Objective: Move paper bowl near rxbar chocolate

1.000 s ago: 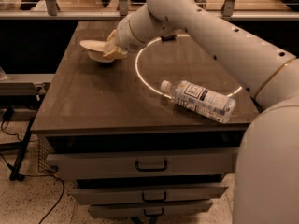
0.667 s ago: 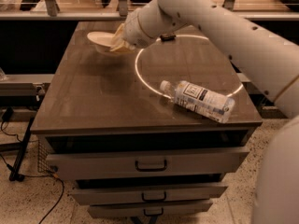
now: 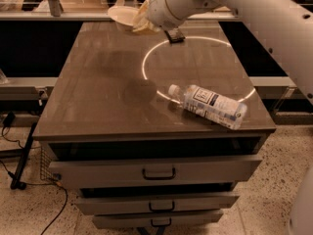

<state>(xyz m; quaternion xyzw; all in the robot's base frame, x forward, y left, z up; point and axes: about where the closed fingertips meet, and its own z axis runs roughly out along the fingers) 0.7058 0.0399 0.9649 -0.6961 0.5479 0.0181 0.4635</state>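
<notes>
Held paper bowl [image 3: 120,14] by rim in closed jaws of gripper [image 3: 141,22] over tabletop [image 3: 98,92] far edge, beside rxbar chocolate [image 3: 174,35], well apart from water bottle [image 3: 210,104].

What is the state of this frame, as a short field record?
paper bowl: held by its rim, above the far edge of the table
end effector: gripping the paper bowl, at the far side
rxbar chocolate: flat on the table, just right of the end effector
water bottle: on its side, near right
</notes>
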